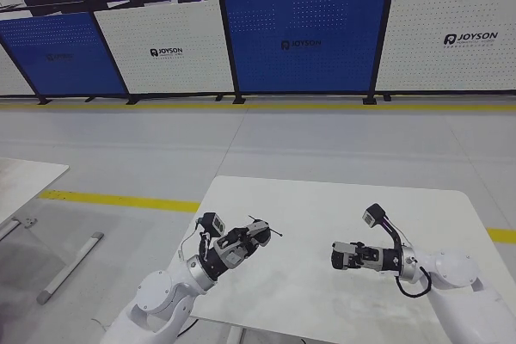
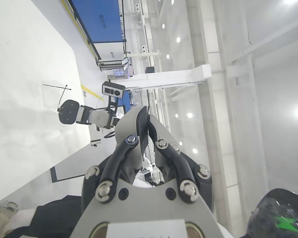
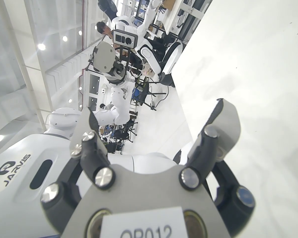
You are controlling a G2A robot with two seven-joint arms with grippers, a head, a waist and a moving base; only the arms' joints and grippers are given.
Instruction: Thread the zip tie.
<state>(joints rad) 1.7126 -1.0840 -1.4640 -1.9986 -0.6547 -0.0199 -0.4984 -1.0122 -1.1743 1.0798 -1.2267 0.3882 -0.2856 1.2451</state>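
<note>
1. My left claw (image 1: 256,230) is clenched on the zip tie (image 1: 272,229). In the left wrist view its two dark ribbed pads (image 2: 142,122) press together with no gap between them.
2. The zip tie is a thin black strip. It sits at the tip of the left claw, over the left part of the white table (image 1: 344,202). Its loose ends stick out past the claw, one toward the table's middle and one toward its far edge.
3. Neither loose end touches the table.
4. The left claw hangs above the table's left part, just inside the left edge, and points toward the table's middle.
5. My right claw (image 1: 334,255) is released. In the right wrist view its fingers (image 3: 223,110) are spread wide, and I see nothing gripped between them.
6. The right claw hangs above the table's middle, closer to the near edge than to the far one. It points toward the table's left part.
7. The two claws face each other across the table's middle, with bare tabletop between them; they do not touch.
8. From the right wrist view, the left claw (image 3: 103,58) shows beyond the table's left edge, against the room behind.
9. Beyond the table's far edge a yellow floor line (image 1: 112,199) runs across. Farther back stands a row of blue and white panels (image 1: 305,43).
</note>
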